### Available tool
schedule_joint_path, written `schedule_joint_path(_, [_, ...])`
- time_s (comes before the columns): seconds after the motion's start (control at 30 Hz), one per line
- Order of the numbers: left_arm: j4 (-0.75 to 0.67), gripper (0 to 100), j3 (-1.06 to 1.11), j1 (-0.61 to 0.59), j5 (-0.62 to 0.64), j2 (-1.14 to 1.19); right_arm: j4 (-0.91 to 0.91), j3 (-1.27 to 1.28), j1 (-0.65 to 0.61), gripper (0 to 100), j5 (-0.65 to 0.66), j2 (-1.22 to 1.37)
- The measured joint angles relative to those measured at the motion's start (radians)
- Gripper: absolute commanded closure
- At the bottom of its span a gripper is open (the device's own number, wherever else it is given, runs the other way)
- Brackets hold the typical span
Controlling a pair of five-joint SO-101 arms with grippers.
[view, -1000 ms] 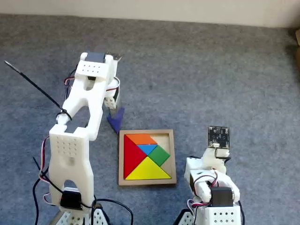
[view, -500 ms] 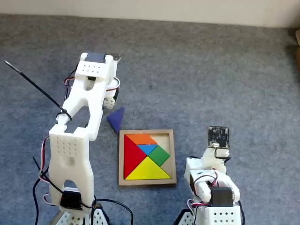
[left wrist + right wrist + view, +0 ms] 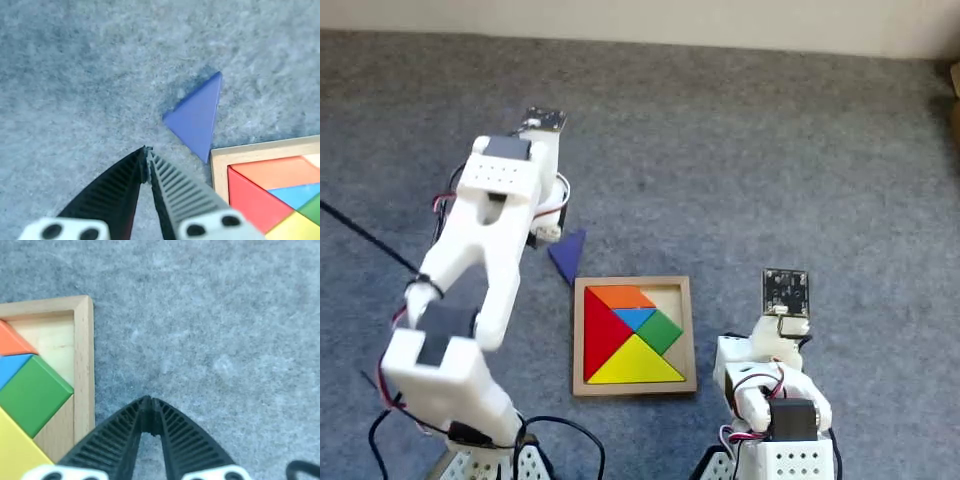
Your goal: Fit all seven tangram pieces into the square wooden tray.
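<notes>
Hovering over grey carpet (image 3: 75, 75) with left gripper (image 3: 146, 151) clenched on nothing, near blue triangle (image 3: 196, 117) lying just beside corner of wooden tray (image 3: 219, 170); with right gripper (image 3: 149, 404) likewise clenched empty off tray's opposite side.

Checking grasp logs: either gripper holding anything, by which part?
Nothing is held. The left gripper is shut, empty; the blue triangle lies on the carpet apart from it. The right gripper is shut, empty too.

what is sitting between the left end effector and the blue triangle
Nothing visible. Only bare carpet separates the shut left end effector from the blue triangle beside the wooden tray.
</notes>
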Motion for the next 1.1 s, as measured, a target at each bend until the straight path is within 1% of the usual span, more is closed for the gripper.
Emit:
schedule_joint_path(0.1, [-0.063,75,0.072,0.000,0.002,-0.037,0.000,0.000,0.000,99.4,0.000,0.000])
schedule_joint_path(0.13, [-0.075,72,0.077,0.000,0.002,-0.037,0.000,0.000,0.000,99.4,0.000,0.000])
schedule_joint_path(0.2, [-0.086,69,0.077,0.000,0.018,-0.034,0.000,0.000,0.000,99.4,0.000,0.000])
schedule_joint_path(0.3, [-0.092,69,0.066,0.000,0.109,0.012,0.000,0.000,0.000,99.4,0.000,0.000])
schedule_joint_path(0.4, [-0.092,69,0.021,0.000,0.141,0.075,0.000,0.000,0.000,99.4,0.000,0.000])
schedule_joint_path(0.7, [-0.068,71,-0.133,0.020,0.152,0.298,0.000,0.000,0.000,99.4,0.000,0.000])
schedule_joint_path(0.8, [-0.058,76,-0.155,0.020,0.152,0.316,0.000,0.000,0.000,99.4,0.000,0.000])
schedule_joint_path(0.9, [-0.058,80,-0.166,0.029,0.152,0.318,0.000,0.000,0.000,99.4,0.000,0.000])
schedule_joint_path(1.1, [-0.058,81,-0.170,0.052,0.146,0.318,0.000,0.000,0.000,99.4,0.000,0.000])
